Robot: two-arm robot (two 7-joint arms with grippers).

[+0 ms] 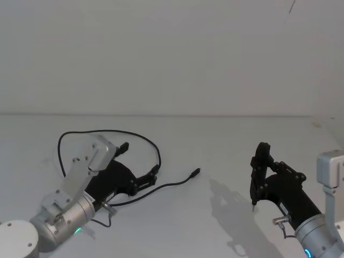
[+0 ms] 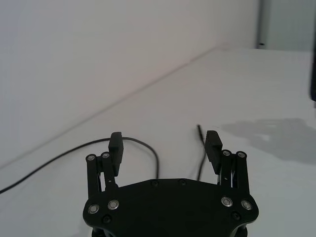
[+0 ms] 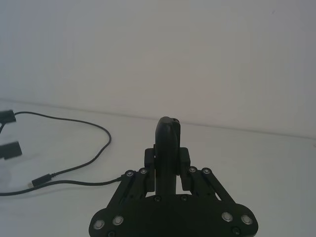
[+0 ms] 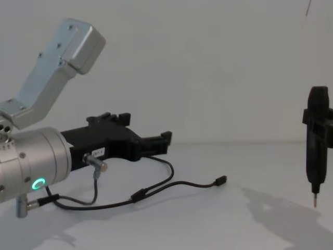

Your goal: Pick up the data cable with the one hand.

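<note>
Lowering is what the step in hand appears to call for. The left gripper (image 1: 140, 158) is held wide open and empty above the table (image 1: 231, 140). The cable (image 1: 172, 184) lies slack on the surface beneath and ahead of it, with a loop curving round behind and one plug (image 1: 196, 172) stretched toward the middle.

Since the cable is thin and lies flat, the fingertips would best be brought right down to the surface. A single strand should be centred between them, and they should be closed fully before any lift. A stretch near the junction (image 4: 138, 196) may be judged the better hold, as the branches would then be raised together. A slow, straight lift should keep the slack from being dragged or snagged.

The right gripper (image 1: 262, 174) is parked well apart on the right, clamped about a dark stick (image 4: 316, 146) with a pointed tip.

Height is given by the chest view, where the left gripper (image 4: 145, 126) is seen clear above the cable (image 4: 182, 184); that gap is left uncertain by the head view. Alignment is given by the left wrist view, where two strands of the cable (image 2: 157, 168) are seen on the table between the spread fingers (image 2: 116, 143). The lie of the loop is read best from the head view.
</note>
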